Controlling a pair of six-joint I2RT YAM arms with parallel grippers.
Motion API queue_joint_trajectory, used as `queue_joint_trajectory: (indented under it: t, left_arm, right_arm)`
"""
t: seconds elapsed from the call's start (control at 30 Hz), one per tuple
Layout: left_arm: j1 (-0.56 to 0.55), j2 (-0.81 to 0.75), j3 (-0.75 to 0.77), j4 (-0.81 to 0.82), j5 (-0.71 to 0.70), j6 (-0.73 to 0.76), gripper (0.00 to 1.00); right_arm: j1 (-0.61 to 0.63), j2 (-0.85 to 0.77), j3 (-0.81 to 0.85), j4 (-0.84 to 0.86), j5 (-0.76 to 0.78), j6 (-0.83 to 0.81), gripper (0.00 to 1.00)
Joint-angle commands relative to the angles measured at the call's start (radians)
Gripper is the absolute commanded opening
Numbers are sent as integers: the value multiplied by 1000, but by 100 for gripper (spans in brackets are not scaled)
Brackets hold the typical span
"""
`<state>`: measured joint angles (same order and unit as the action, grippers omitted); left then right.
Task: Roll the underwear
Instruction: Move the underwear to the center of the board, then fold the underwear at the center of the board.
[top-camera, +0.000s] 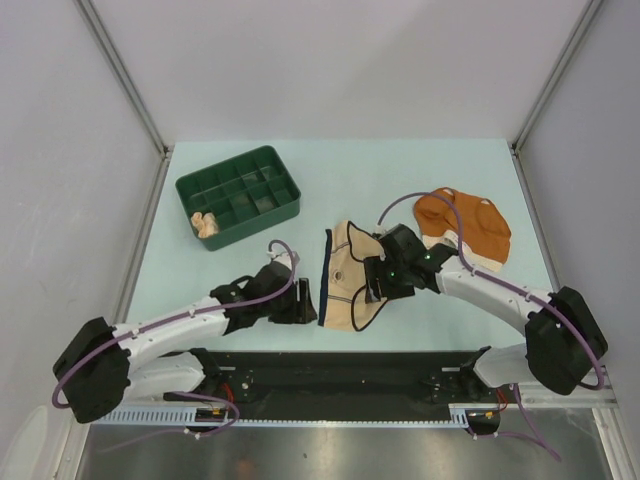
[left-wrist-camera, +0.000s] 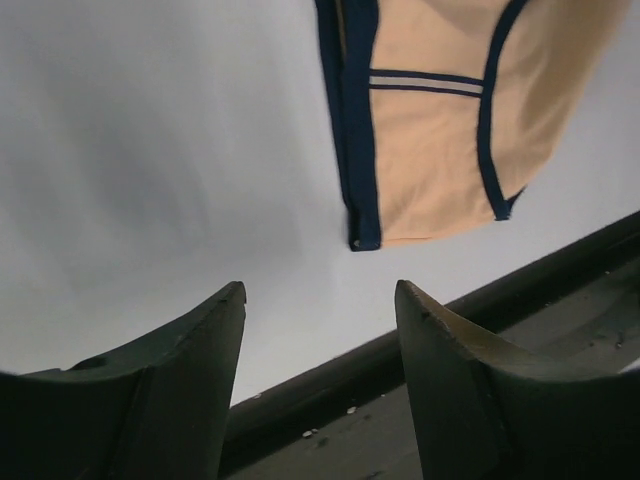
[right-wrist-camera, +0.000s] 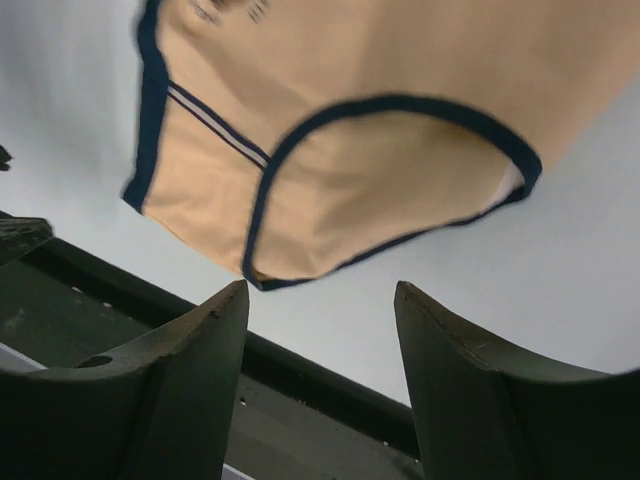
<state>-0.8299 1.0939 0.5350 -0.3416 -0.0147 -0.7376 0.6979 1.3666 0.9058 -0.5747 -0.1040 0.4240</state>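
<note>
Cream pair (top-camera: 349, 283): I see it lying flat near the middle of the table (top-camera: 200, 275), between my two grippers. It is soft, smooth cloth with a dark binding round the leg openings. A wider dark band runs down its left edge, and a thin striped seam crosses one panel.
Cream pair, lie: mostly flat. From the right wrist the nearer leg opening curves into a rounded lobe.
Left gripper (left-wrist-camera: 319, 286): the jaws are spread with nothing between them. The fingers (left-wrist-camera: 180, 380) are dark, matte and curved, tapering to blunt tips. They sit just left of the banded edge, close to its near corner and clear of the cloth.
Right gripper (right-wrist-camera: 321, 286): the jaws are likewise spread, and only bare table shows in the gap. From above, its head covers the right side of the cream pair. I cannot tell whether a fingertip touches the cloth.
Rust pair (top-camera: 478, 225): it lies spread on the far right of the table, a little apart from the cream one. It is rounded in outline, with a pale cream strip along its near edge.
Peach pair (top-camera: 207, 224): this is a small bunched lump in the near-left corner cell of the tray (top-camera: 262, 160).
Tray: dark green hard plastic, rectangular and divided into a grid of cells. It sits far left, angled to the table edge.
Table surface: pale, smooth and matte.
Rail (top-camera: 330, 372): a black strip along the near edge, showing under both sets of fingers.
Cable (top-camera: 415, 196): a purple loop arching from the right wrist over the rust pair.
</note>
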Motion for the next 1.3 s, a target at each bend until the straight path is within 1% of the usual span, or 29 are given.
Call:
queue_joint_trajectory:
  t: [0.0, 0.07, 0.23, 0.3, 0.4, 0.53, 0.6, 0.63, 0.7, 0.8, 0.83, 1.07, 1.1, 1.13, 1.2, 1.23, 1.27]
  left_arm:
    - [-29, 34, -27, 130, 80, -109, 66]
    - [-32, 61, -47, 185, 113, -132, 65]
    - [-49, 119, -43, 202, 127, -140, 64]
    - [-54, 158, -40, 225, 140, -141, 63]
    - [-69, 205, -24, 230, 134, -141, 59]
    - [-80, 265, -13, 219, 119, -138, 51]
    - [-83, 297, -12, 220, 114, -135, 50]
    - [-84, 307, -10, 216, 108, -134, 46]
    - [-92, 330, -7, 211, 101, -134, 43]
    - [-98, 339, -9, 204, 87, -138, 34]
    - [-100, 342, -9, 201, 85, -140, 34]
    - [-103, 333, -6, 184, 71, -143, 32]
    - [-103, 328, -4, 179, 70, -143, 32]
    - [-103, 325, -4, 171, 65, -141, 33]
    - [-103, 305, -6, 161, 61, -141, 33]
    - [-103, 298, -7, 153, 56, -144, 32]
    - [-103, 281, -9, 151, 56, -146, 33]
  right_arm:
    - [-24, -46, -80, -1, -23, 53, 64]
    - [-29, -47, -102, 30, -20, 70, 64]
    - [-67, -28, -123, 71, 15, 75, 64]
    - [-104, -24, -125, 101, 18, 70, 63]
    - [-156, -26, -125, 130, 15, 61, 63]
    - [-212, -24, -125, 157, 26, 44, 62]
    - [-244, -6, -125, 183, 20, 30, 61]
    - [-250, 3, -125, 206, 12, 24, 60]
    - [-264, 37, -125, 231, 12, 16, 59]
    - [-293, 100, -125, 282, 0, 9, 56]
    - [-304, 114, -123, 306, -9, 7, 54]
    - [-321, 213, -125, 394, -23, -1, 51]
    - [-319, 222, -125, 398, -23, -1, 49]
    - [-321, 236, -125, 397, -23, -1, 42]
    - [-322, 246, -125, 386, -20, 4, 33]
    - [-321, 250, -125, 365, -10, 7, 23]
    - [-321, 247, -125, 349, -2, 9, 18]
